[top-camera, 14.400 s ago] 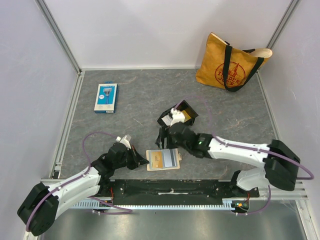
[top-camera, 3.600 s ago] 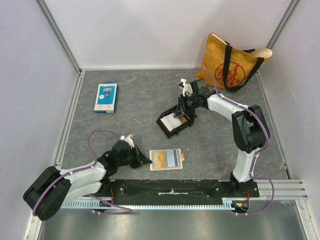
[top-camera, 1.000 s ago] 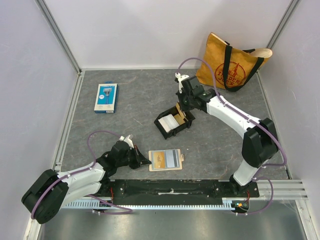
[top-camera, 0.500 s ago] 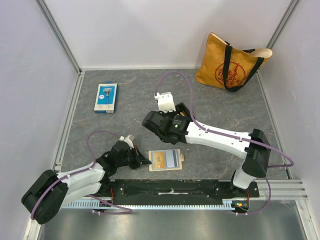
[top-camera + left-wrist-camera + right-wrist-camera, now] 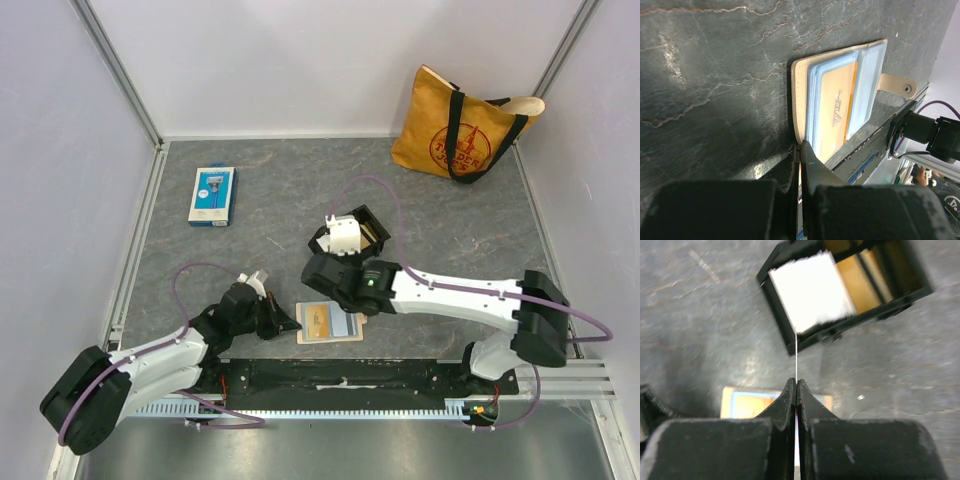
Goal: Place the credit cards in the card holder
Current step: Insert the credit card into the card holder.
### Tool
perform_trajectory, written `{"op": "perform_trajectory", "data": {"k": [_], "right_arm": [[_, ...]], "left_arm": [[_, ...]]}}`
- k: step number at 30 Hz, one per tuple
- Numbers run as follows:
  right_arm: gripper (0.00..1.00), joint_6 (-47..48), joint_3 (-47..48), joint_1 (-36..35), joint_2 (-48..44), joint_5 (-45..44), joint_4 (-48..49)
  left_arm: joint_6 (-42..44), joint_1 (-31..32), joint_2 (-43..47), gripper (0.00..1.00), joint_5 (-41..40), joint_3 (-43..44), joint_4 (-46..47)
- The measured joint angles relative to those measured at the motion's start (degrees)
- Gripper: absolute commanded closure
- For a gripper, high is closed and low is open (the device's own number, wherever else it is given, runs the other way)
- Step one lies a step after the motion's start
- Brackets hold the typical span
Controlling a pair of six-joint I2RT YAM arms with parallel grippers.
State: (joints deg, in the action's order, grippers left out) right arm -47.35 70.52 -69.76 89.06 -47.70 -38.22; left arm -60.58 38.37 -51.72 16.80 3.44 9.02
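Fingers [image 5: 782, 402] of the right gripper [image 5: 796, 382] are pressing shut on a credit card [image 5: 796, 355], which is showing only as a thin pale line standing edge-on out of the tips. Just beneath those tips, on the side toward the robot's bases, the card holder [image 5: 330, 323] is lying open and flat on the desk [image 5: 260, 230], its long axis running left to right along the near edge. In the right wrist view the held card's plane is sitting across that axis, so I judge the coming move is hanging on lining the card's edge up with a slot mouth. I cannot tell which way a free slot is opening.

The left gripper [image 5: 802, 146] is closed too, with nothing visible between its fingers, and its tip is sitting at the holder's left short edge, seemingly steadying it. A gold card [image 5: 832, 112] is already sitting in the holder, and the tab [image 5: 896, 85] is sticking out at the right end.

Just behind the right gripper, the black tray [image 5: 865, 317] is holding a white card [image 5: 810, 290] and gold ones [image 5: 855, 275]. Room is running tight toward the front rail [image 5: 340, 375] and opening up to the holder's right. The blue package [image 5: 211, 195] and tote bag [image 5: 460, 125] are standing well apart.
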Motion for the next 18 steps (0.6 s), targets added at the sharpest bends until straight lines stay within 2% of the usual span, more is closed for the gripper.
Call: {"op": "perform_trajectory", "data": {"k": [4,9,18], "right_arm": [[1.00,-1.20,-8.13,0.04,-4.81,8.70,8.52],[1.00,-3.26,-13.51,-0.28,-4.28,17.25,18.88],[1.00,-6.08,-14.78,-1.79,-0.04,22.40,27.71]], "left_arm": [[0.00,0.00,1.33,0.98,0.02,-0.09,-0.59],[0.00,0.00,4.39,0.98,0.28,-0.09,-1.40],[-0.02,0.00,10.03,0.98,0.33,-0.11,-3.45]]}}
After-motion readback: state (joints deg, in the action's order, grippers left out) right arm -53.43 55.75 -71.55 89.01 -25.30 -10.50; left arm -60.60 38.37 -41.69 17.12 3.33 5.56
